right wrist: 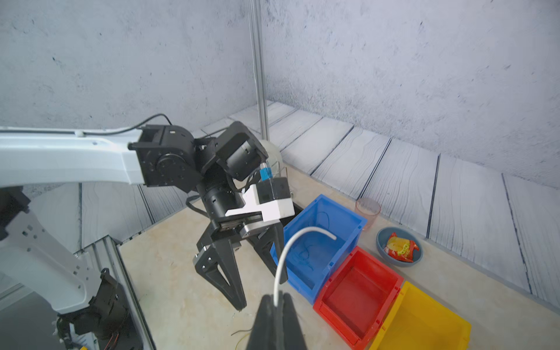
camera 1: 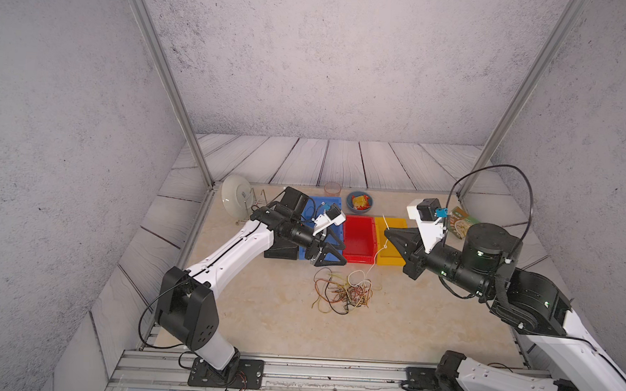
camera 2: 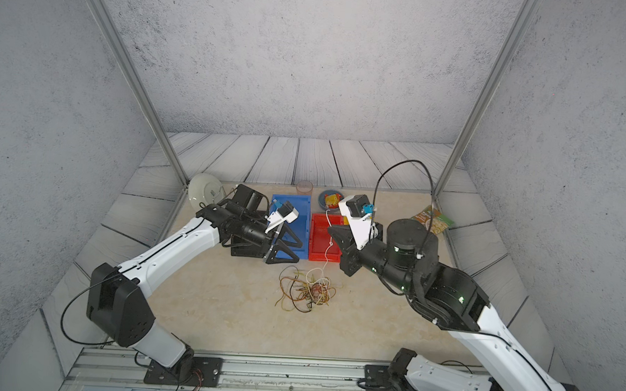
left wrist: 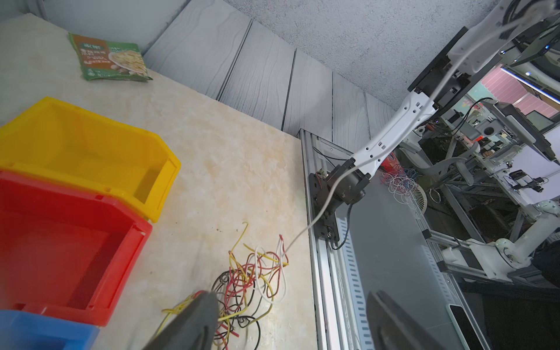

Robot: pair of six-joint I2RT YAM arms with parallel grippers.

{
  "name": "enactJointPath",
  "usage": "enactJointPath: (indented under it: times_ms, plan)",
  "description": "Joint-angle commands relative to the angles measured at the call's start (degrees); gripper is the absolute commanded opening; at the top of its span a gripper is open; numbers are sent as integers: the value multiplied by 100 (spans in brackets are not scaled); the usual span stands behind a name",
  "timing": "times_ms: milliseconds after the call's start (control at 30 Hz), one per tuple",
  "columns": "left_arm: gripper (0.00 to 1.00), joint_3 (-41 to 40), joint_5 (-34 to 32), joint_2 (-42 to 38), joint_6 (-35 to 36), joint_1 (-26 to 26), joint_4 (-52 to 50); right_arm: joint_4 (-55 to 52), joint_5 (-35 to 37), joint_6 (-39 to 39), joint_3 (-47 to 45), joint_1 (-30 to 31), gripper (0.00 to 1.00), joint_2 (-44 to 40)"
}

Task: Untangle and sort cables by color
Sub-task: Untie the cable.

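- Nearest me, the cables (camera 1: 343, 290) lie in a loose tangle on the table (camera 1: 261, 311), with yellow, red, black and white strands crossing one another.
- My right gripper (right wrist: 276, 298) is pinched tight on a white cable (right wrist: 279, 266), held up above the heap. The strand trails down into the tangle.
- My left gripper (camera 1: 343, 255) stands wide with nothing in it, raised near the heap in front of the blue and red bins.
- Behind them the blue bin (right wrist: 341, 210), red bin (camera 1: 359, 239) and yellow bin (right wrist: 421, 315) sit touching in a row. A few blue strands (right wrist: 304, 257) lie inside the blue one.
- Farthest back, a bowl (camera 1: 351, 205) holding a snack packet stands beside a cup (camera 1: 332, 188).
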Motion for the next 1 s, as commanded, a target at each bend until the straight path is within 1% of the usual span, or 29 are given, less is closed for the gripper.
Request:
enactJointPath:
  times_ms: [0,200,367,533,667,800,867,967]
  plan:
    - [83,159,79,69,-114,-17,207,261,162,-218,431,-14,0,37]
    - [84,115,40,94,-115,-118,267,84,38,-310,1477,-16,0,354]
    - [84,114,69,145,-74,-320,291,227,-63,-370,2050,-11,0,504]
    - [85,50,-57,245,109,-592,269,224,243,-569,2565,-17,0,678]
    - [84,-17,-375,350,253,-850,300,299,640,-611,3047,-13,0,837]
    - [85,11,-662,519,126,-1122,579,554,508,-550,3162,-15,0,875]
    - [85,176,-545,651,15,-1208,617,632,395,-509,3159,-7,0,914]
    - [86,542,-387,832,-148,-1363,559,619,405,-477,3204,-18,0,1020]
